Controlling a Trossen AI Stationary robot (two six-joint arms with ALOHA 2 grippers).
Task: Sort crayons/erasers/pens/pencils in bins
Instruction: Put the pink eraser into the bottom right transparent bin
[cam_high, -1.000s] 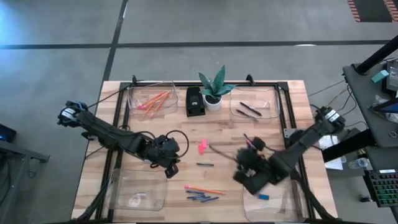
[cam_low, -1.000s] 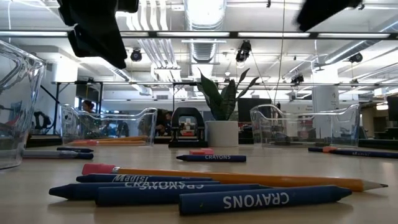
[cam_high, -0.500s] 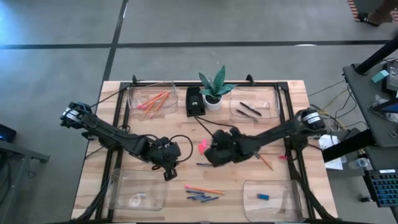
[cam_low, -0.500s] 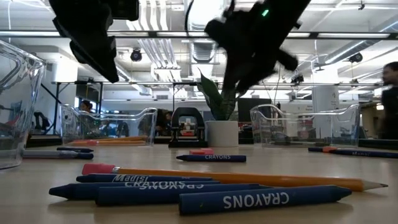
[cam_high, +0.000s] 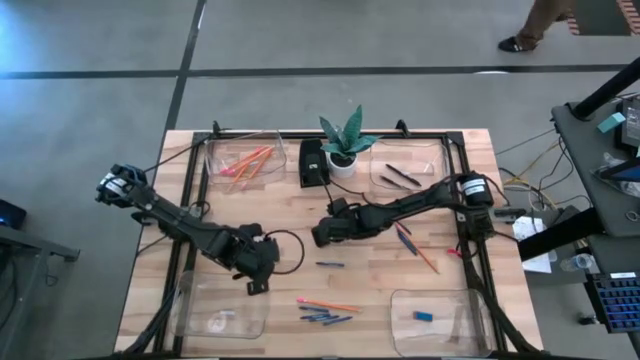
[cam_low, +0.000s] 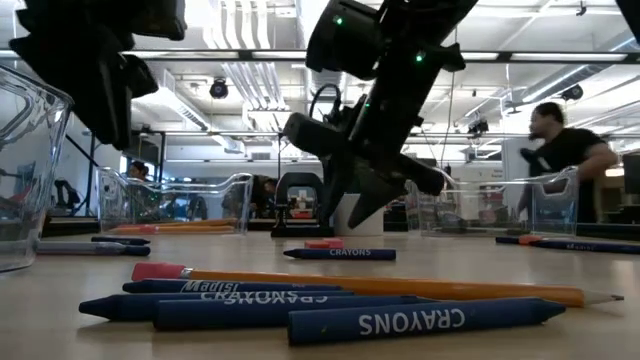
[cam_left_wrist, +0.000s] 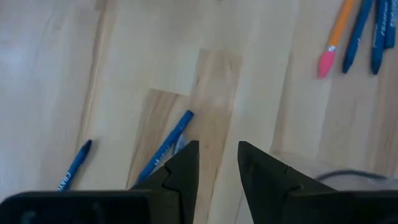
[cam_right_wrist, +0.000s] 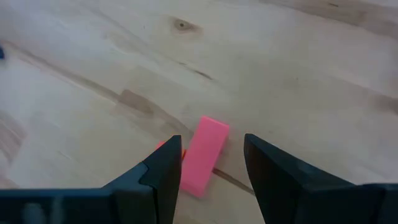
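A pink eraser (cam_right_wrist: 204, 155) lies flat on the wood at the table's middle. My right gripper (cam_right_wrist: 211, 165) hangs open just above it, one finger on each side, touching nothing. In the low view that gripper (cam_low: 347, 212) stands clear above the eraser (cam_low: 323, 243). My left gripper (cam_high: 254, 284) is open and empty over the far right corner of the near left bin (cam_high: 205, 322). A blue crayon (cam_left_wrist: 165, 148) lies beside its fingers. Several loose crayons (cam_high: 325, 317) and a pencil (cam_high: 330, 304) lie near the front edge.
The far left bin (cam_high: 213, 150) holds orange pencils and the far right bin (cam_high: 437, 160) holds pens. A blue eraser (cam_high: 424, 316) lies in the near right bin (cam_high: 400, 300). A plant (cam_high: 345, 140) and a black box (cam_high: 313, 165) stand between the far bins. A single crayon (cam_high: 330, 264), a pen (cam_high: 404, 238) and a pencil (cam_high: 425, 258) lie loose.
My right gripper has swung from over the near right bin toward the table's left and far side. It has sunk, rolled, and come over the pink eraser. My left gripper has shifted a little toward the near left and rolled.
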